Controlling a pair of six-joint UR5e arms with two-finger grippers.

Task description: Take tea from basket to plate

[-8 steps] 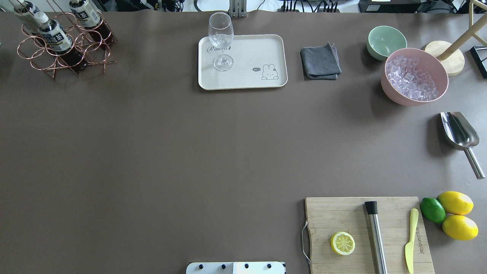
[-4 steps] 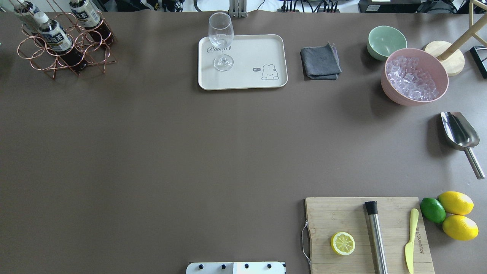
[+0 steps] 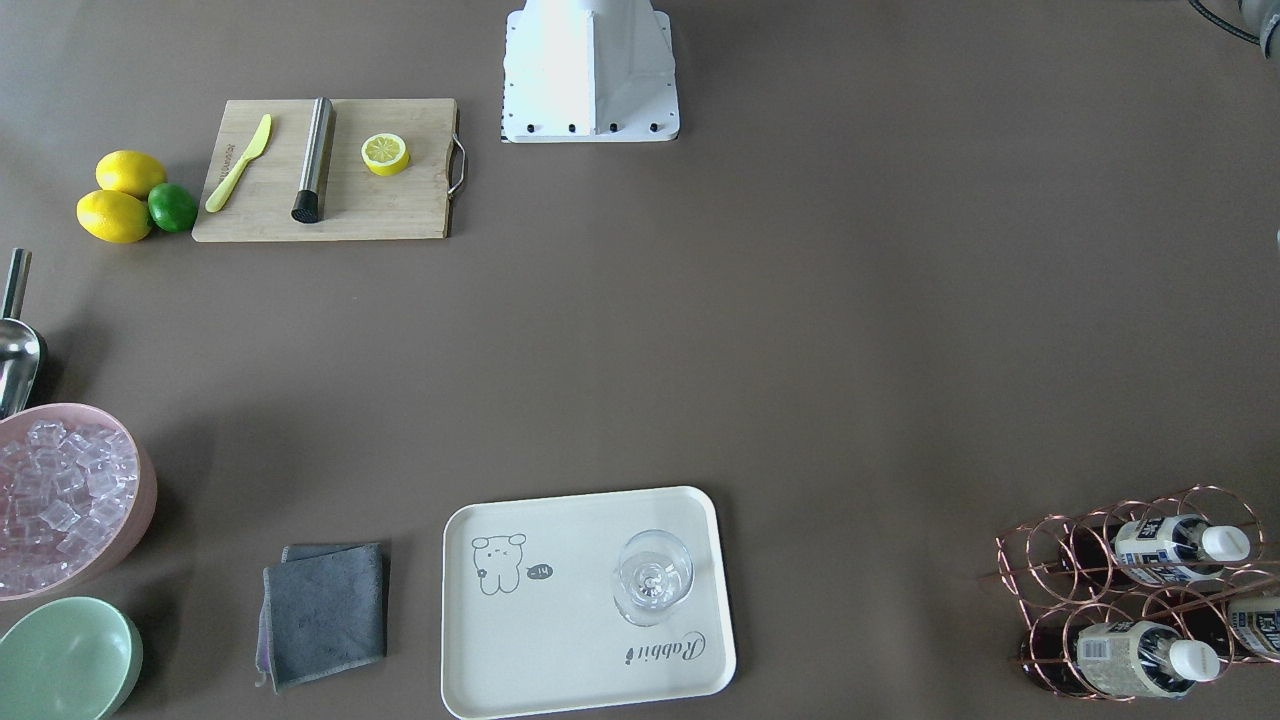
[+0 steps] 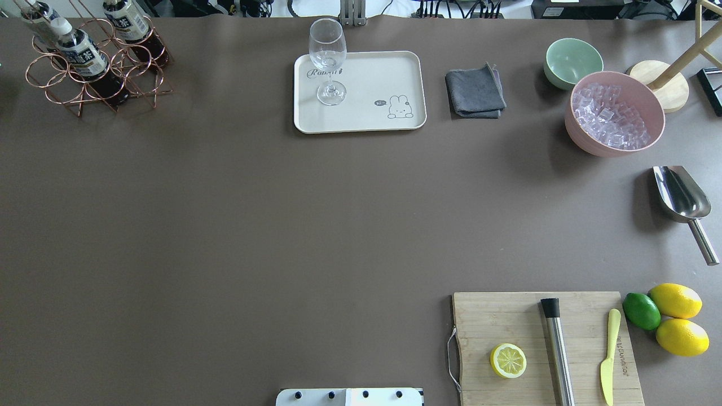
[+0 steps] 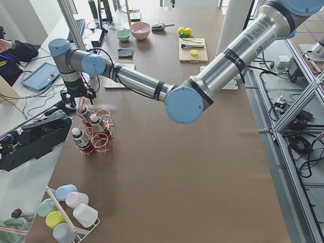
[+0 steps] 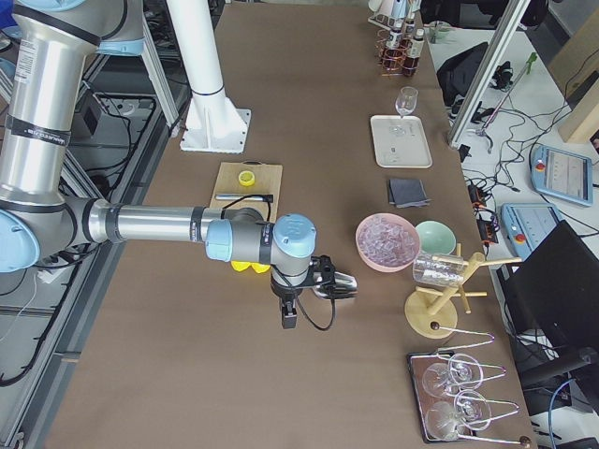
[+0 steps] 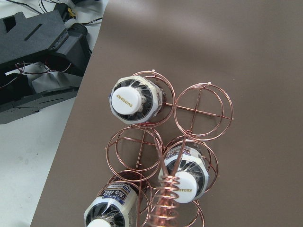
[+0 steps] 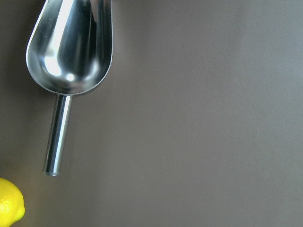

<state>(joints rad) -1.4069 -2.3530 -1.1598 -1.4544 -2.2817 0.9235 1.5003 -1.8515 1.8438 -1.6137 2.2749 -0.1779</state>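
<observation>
Nearest the robot, a bamboo cutting board [image 4: 507, 321] is seen at the right of the brown surface [image 4: 254, 225]. Further out, the right tool [image 6: 287, 316] is held beside a steel scoop [image 4: 679, 194]; it is released. At the far edge, a cream rectangular plate [image 4: 372, 79] carries a clear stemmed glass [image 4: 327, 56]. In the far left corner, three clear plastic tea bottles [image 4: 84, 56] are stood upright in a rose-gold wire basket [image 4: 132, 79], well apart from the plate. The left tool [image 5: 77, 97] is held over the basket; its state cannot be told.
</observation>
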